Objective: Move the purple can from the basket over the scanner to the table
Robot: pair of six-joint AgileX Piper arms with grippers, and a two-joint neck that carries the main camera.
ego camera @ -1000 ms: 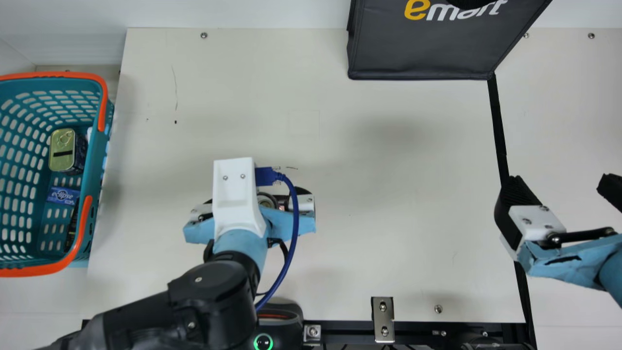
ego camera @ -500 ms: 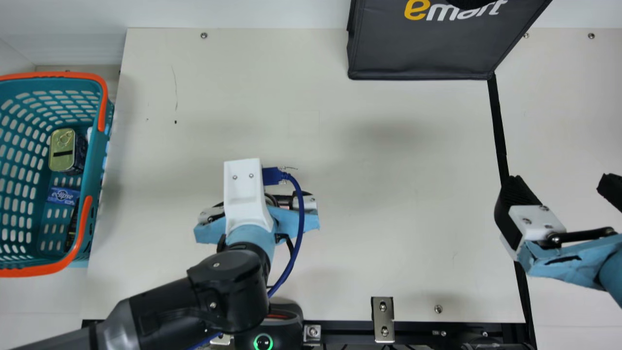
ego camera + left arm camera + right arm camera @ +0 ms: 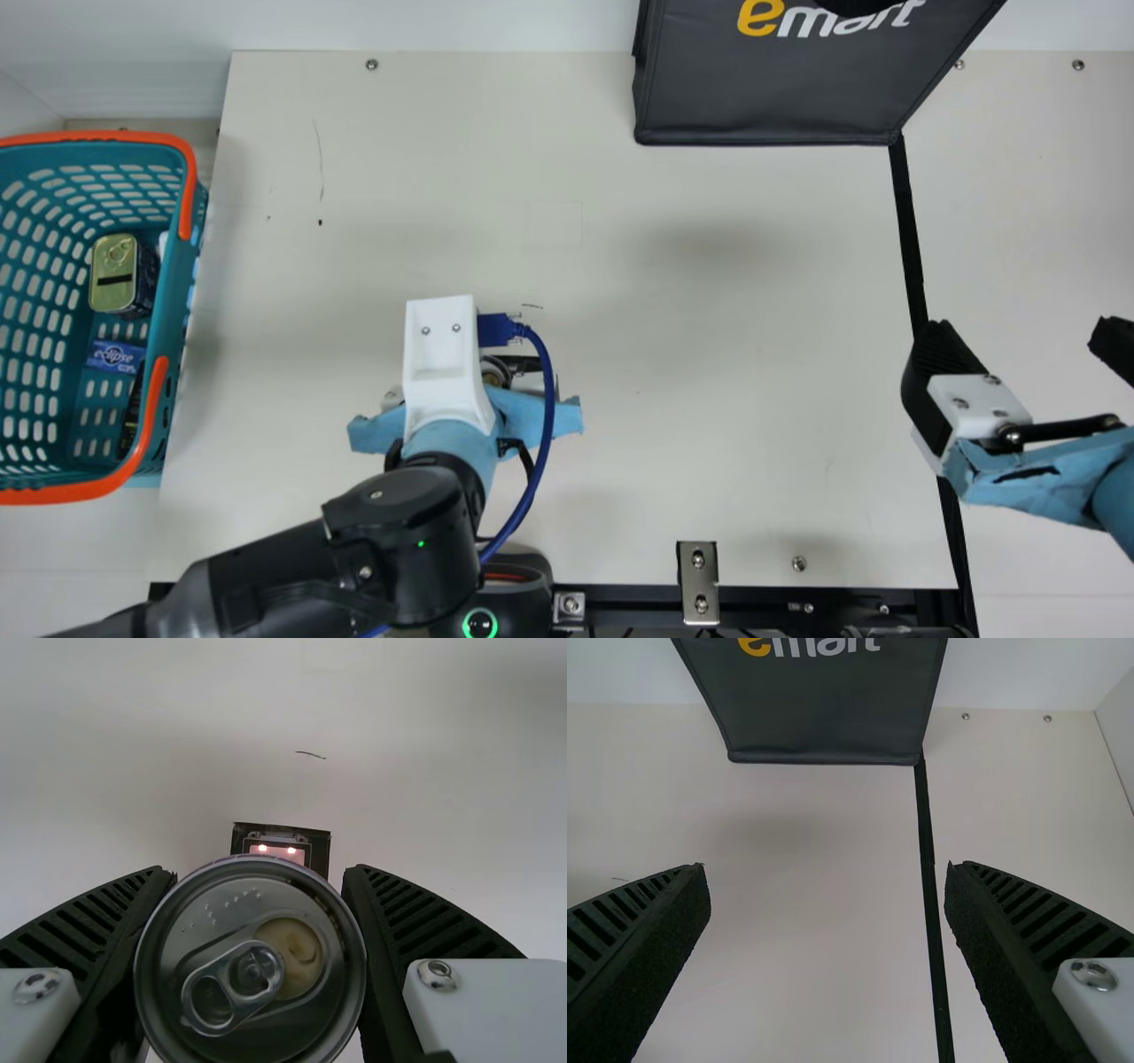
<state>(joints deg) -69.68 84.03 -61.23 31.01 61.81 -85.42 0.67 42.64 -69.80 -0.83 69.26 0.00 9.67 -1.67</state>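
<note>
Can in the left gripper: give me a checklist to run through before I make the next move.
1. Grip: ok. The can sits between the left gripper's fingers, which are against its sides.
2. Can out of the basket: ok.
3. Scanner lit: ok. Two bright spots show in its window, just past the can's rim.
4. Scan registered: cannot tell. Nothing in view confirms a read.
5. Can purple: cannot tell. Its lid faces the wrist camera.
6. Right gripper out of the way: ok. It is open, well off to the right.
</note>
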